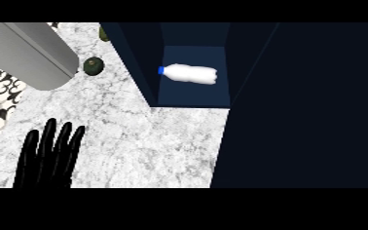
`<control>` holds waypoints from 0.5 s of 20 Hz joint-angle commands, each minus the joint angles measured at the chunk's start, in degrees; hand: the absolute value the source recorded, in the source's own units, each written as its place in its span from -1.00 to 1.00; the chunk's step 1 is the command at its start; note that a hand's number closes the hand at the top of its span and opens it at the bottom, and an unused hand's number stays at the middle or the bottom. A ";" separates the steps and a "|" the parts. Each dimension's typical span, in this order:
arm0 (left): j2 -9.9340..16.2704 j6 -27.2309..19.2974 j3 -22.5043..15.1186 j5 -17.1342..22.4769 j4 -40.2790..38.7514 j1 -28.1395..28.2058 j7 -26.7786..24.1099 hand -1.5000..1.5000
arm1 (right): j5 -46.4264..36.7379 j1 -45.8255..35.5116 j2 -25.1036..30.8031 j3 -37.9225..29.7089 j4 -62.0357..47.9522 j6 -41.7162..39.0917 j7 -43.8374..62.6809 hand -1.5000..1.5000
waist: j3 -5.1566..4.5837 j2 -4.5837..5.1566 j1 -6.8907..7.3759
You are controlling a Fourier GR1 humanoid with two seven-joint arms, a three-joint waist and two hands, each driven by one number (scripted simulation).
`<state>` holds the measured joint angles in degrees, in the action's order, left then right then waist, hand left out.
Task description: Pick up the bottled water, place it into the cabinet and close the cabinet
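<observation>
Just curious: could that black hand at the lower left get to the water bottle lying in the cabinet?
Probably yes: the left hand rests open, and only bare counter lies between it and the cabinet's open front, where the bottle lies.

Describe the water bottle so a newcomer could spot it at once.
Start at the dark blue cabinet standing on the marbled counter. Inside its open compartment the bottled water lies on its side, its cap pointing left. It is the only white thing with a blue cap; the dark green round object sits outside, on the counter to the left.
</observation>
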<state>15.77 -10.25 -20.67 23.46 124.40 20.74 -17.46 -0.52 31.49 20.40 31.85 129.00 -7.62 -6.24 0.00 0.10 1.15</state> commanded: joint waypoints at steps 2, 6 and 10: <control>4.71 4.13 5.84 5.60 6.27 7.65 -0.20 -1.00 | -6.47 -3.57 -3.80 12.37 2.66 -0.18 4.68 1.00 | -0.16 -0.43 0.72; 4.48 7.64 7.65 7.29 5.46 12.41 -4.44 -1.00 | -6.82 -4.94 -3.84 13.19 4.67 -1.42 7.60 1.00 | -0.18 -0.44 1.14; 6.57 10.61 11.92 11.73 6.39 13.13 -3.41 -1.00 | -7.09 -8.99 -7.27 14.11 2.42 -1.16 10.66 1.00 | -0.17 -0.23 1.57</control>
<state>20.85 -2.27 -11.52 32.43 129.63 31.19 -20.41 -7.34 26.05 20.54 32.94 133.13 -8.98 1.80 -0.12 0.06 2.06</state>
